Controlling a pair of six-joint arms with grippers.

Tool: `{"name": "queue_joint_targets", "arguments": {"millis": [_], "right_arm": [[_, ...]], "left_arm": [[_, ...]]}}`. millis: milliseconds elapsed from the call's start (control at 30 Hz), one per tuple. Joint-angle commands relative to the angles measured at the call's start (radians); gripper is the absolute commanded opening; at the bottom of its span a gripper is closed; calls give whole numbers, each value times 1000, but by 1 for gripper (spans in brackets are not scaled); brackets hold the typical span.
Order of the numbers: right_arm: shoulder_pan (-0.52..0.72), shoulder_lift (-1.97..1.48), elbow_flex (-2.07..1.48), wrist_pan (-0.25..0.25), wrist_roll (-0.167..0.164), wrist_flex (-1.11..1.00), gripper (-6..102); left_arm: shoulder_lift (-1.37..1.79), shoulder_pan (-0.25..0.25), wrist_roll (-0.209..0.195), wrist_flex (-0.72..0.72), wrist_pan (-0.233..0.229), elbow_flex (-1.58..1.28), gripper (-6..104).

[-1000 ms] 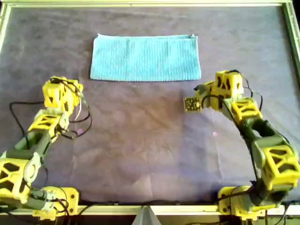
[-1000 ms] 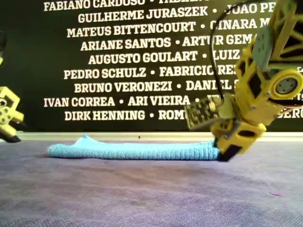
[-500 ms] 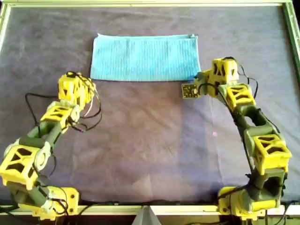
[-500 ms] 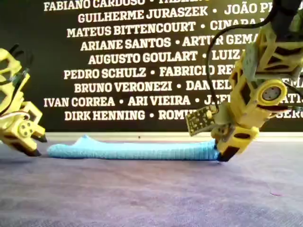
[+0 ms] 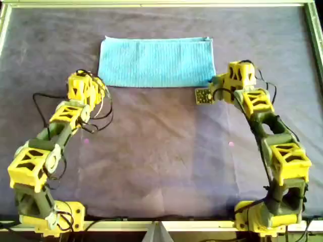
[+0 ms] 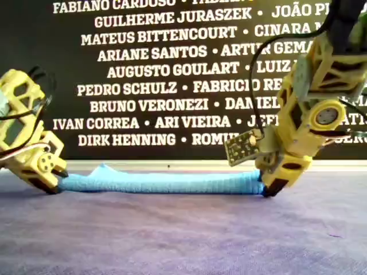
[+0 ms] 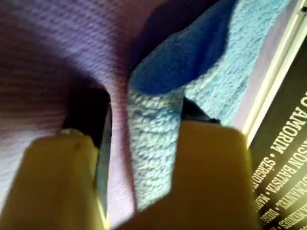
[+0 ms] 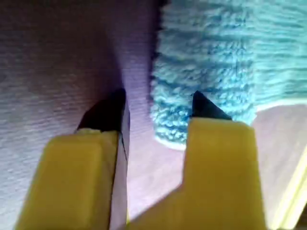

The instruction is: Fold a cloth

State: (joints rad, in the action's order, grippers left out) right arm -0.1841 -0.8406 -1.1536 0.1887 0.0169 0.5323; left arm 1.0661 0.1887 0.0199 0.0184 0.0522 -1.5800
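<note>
A light blue cloth (image 5: 157, 61) lies flat on the tabletop (image 5: 161, 151), which has a dark purple-grey cover. The cloth looks like a long strip, and it sits toward the far side of the tabletop in the overhead view. Two yellow arms reach up to it, one at each near corner. The left gripper (image 5: 92, 84) is at the near corner on the overhead view's left. Its jaws are spread apart, and the wrist view shows the edge of the cloth (image 7: 158, 143) sitting in the gap between the two fingers, not squeezed. The right gripper (image 5: 216, 81) is at the near corner on the overhead view's right. Its jaws are spread apart too, and the corner of the cloth (image 8: 201, 86) sits in the gap between them. One finger rests over the cloth and the other is on the purple cover beside it. From the side, both grippers are down low at the ends of the cloth (image 6: 160, 182). Behind the tabletop is a black wall (image 6: 160, 74) with white names on it.
</note>
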Motion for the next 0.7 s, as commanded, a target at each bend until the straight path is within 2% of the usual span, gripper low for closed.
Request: {"name": "queue_joint_targets", "arguments": {"millis": [0,500,667], "right_arm": [[-9,20,147,-2,-5,20,53],[-9,71,235,11,-5,20,53],[-9,72,235,11,-5,20,53]], "left_arm": [[9,20,-5,2,3,94,53],[-106,20,-5,2,3,249,53],[-121,20,-5,2,18,249,51]]}}
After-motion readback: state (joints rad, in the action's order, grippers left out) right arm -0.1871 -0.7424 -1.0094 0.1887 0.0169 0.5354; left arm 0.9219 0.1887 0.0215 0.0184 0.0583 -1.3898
